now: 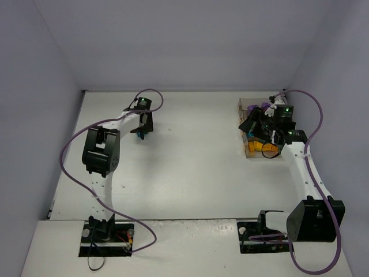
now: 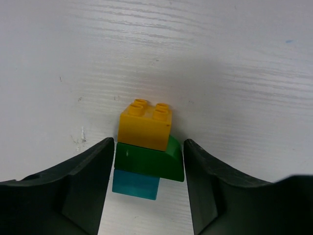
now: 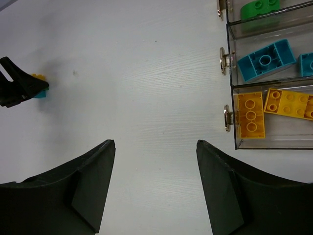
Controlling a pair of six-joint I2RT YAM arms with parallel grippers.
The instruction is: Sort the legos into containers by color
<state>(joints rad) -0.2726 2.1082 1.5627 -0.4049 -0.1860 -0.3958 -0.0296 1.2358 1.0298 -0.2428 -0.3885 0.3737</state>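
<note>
Two at once when looking down from above: finding the black left gripper [image 1: 141, 133] far out on the white tabletop [image 1: 190, 167], and the black right gripper [image 1: 252, 127] hanging above the row of clear plastic bins [image 1: 244, 105] at the right edge.

Switching to the left wrist: seeing black fingers [image 2: 93, 186] flanking three joined toy bricks, namely a yellow-orange studded brick [image 2: 145, 128], a green sloped brick [image 2: 149, 161] and a teal brick [image 2: 135, 184]. Sitting right against the green one; not managing to tell whether squeezing.

Switching to the right wrist: seeing fingers standing wide apart over bare table, gripping nothing. Seeing, in the bins alongside, a green piece [image 3: 259, 7], teal pieces [image 3: 266, 59] and orange pieces [image 3: 250, 116], each colour in its own compartment.
</note>
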